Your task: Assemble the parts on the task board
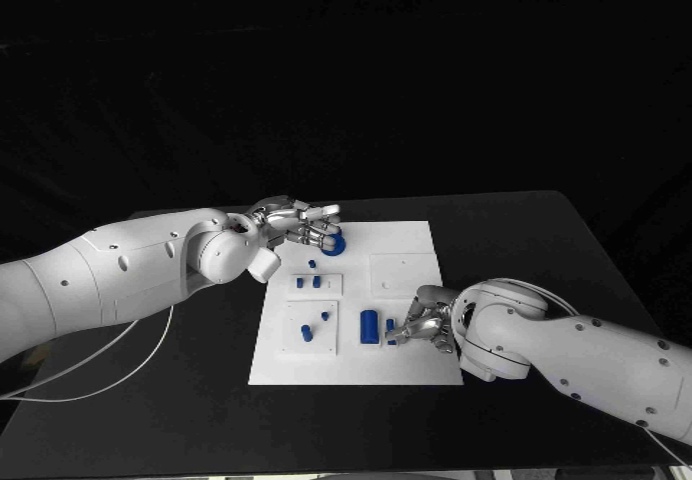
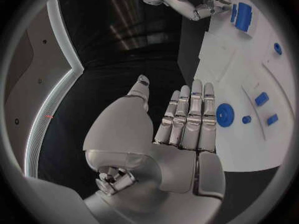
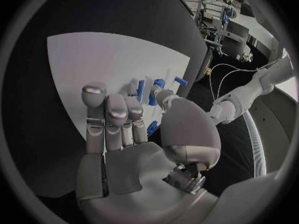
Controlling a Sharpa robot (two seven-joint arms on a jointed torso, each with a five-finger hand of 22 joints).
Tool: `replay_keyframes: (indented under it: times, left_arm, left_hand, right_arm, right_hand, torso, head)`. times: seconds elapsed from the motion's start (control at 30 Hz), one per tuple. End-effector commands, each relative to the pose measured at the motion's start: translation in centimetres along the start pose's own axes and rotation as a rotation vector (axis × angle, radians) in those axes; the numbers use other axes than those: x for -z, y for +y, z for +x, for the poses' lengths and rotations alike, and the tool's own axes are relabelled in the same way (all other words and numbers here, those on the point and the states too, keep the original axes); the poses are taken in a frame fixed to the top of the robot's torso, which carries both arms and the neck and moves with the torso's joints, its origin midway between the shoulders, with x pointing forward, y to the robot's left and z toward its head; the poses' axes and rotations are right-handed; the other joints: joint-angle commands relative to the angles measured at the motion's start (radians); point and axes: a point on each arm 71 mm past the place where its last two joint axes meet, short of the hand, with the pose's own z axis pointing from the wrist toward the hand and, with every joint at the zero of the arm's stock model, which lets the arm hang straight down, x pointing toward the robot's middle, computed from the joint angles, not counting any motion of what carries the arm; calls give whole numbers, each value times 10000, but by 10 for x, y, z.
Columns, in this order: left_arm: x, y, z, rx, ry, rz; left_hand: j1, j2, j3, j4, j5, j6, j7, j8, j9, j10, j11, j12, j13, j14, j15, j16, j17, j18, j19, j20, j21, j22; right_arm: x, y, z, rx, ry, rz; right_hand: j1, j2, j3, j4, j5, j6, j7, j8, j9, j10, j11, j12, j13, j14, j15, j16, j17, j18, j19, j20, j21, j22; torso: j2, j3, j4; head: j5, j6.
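The white task board [image 1: 397,265] lies in the middle of the black table. My left hand [image 1: 296,224] is at the board's far left corner, fingers straight and together [image 2: 187,119], beside a round blue disc [image 2: 224,114] [image 1: 335,243], with nothing in its grasp. Near the board's front edge, my right hand [image 1: 421,325] is beside a blue cylinder [image 1: 369,325] [image 2: 241,16] and a small blue piece [image 1: 389,340]. Its fingers are curled [image 3: 115,127] and its thumb reaches toward upright blue pieces [image 3: 157,88]; it holds nothing that I can see.
Small blue pegs [image 1: 304,282] sit in the board's left-middle panel, and two more [image 1: 306,329] lie in the lower-left panel. The upper-right panel of the board [image 1: 411,240] is bare. A white cable [image 1: 101,372] trails on the table at the left.
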Motion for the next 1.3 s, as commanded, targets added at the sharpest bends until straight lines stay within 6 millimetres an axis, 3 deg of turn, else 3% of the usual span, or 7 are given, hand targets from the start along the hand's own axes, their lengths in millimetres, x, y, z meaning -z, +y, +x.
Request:
replay_keyframes:
  times: [0.03, 0.37, 0.77, 0.87, 0.93, 1.03, 1.3]
  left_arm:
    - [0, -2, 2, -24, 111, 115]
    - [0, -8, -6, 279, -631, 1052]
    - [-7, -14, -24, 873, -1979, 2282]
    - [-13, -11, -29, 1004, -2357, 2283]
    - [-17, -9, -33, 1064, -2584, 2247]
    - [-22, -5, -37, 1188, -2789, 2149]
    - [-31, 4, -41, 1327, -3142, 2113]
  left_hand:
    - [53, -73, 11, 47, -21, -90, 4, -46, 5, -61, 5, -37, 7, -65, -23, -57, -9, -52, -19, 28, -54, 1]
    - [292, 361, 25, -372, -16, 55, -52, 24, 12, 96, -52, -19, 11, 84, -81, 9, 40, -11, 96, -10, 25, 34]
    - [642, 1305, -321, -1181, 16, 890, -380, -126, -9, 417, -215, -61, 0, 28, -102, -121, 39, 63, 191, -18, 149, 64]
    - [613, 1396, -423, -1336, 48, 737, -398, -133, -13, 145, -207, -58, 3, -264, -60, -134, 12, 172, 177, 63, 207, 76]
    - [528, 1387, -513, -1405, 52, 567, -399, -142, -19, -140, -206, -69, -2, -556, -11, -154, -24, 243, 136, 136, 233, 78]
    - [396, 1313, -622, -1426, 9, 210, -403, -142, -26, -776, -156, -71, -5, -944, 60, -155, -73, 287, -20, 239, 179, 42]
    - [246, 1176, -583, -1412, -1, -1467, -488, -221, -95, -2247, -233, -114, -52, -1657, 179, -164, -102, 629, -257, 605, -38, -79]
  right_arm:
    - [0, -4, -2, -88, -107, -56]
    - [5, -23, -41, -2300, -1215, -1559]
    - [-16, -67, -126, -6553, -3047, -4108]
    - [-25, -79, -138, -7579, -3132, -4318]
    - [-32, -82, -144, -8127, -3307, -4614]
    - [-39, -84, -152, -8688, -3624, -5069]
    - [-49, -89, -163, -9448, -4354, -5606]
  right_hand:
    - [-19, 20, 45, -147, 91, 16, 32, 15, -19, -22, 11, -48, -15, 3, -38, -40, -13, 33, 553, -59, -57, -16]
    - [312, -127, -330, -122, -132, -628, 239, 14, -13, -107, 137, -76, -27, -53, 8, -199, -106, 175, 515, -8, -258, -115]
    - [1122, 1216, -2893, -1450, 2965, -1155, 442, 52, -34, -1753, 321, -3873, -3520, -946, 232, -4947, -3233, 124, -273, 219, -5568, -3968]
    - [1113, 1447, -3381, -1486, 3112, -3452, 811, -34, -115, -3369, 1048, -6744, -6349, -2475, 1105, -7678, -5297, -14, -2275, 1020, -6376, -6413]
    - [1514, 1521, -4245, -1738, 3066, -3972, 1019, -22, -117, -3267, 1797, -9338, -10722, -3742, 2043, -9484, -8694, 254, -4894, 2217, -6133, -10137]
    - [1784, 1979, -4870, -1938, 3034, -4025, 681, -65, -138, -3707, 1769, -9885, -11441, -4255, 2240, -9580, -11158, 414, -5154, 2646, -6264, -12262]
    - [1729, 2279, -5301, -2191, 2719, -3906, 738, -63, -138, -3506, 1718, -10285, -11475, -4840, 2313, -9653, -11156, 848, -6068, 3176, -6242, -12411]
  torso:
    - [0, 7, -8]
    - [-84, 0, -91]
    - [-466, -19, -140]
    - [-588, 29, -102]
    - [-656, 66, -159]
    - [-774, 101, -233]
    - [-882, 229, -294]
  head:
    - [14, 11]
    - [-27, 269]
    - [-41, 1014]
    - [-37, 1174]
    - [-8, 1258]
    - [49, 1315]
    - [212, 1548]
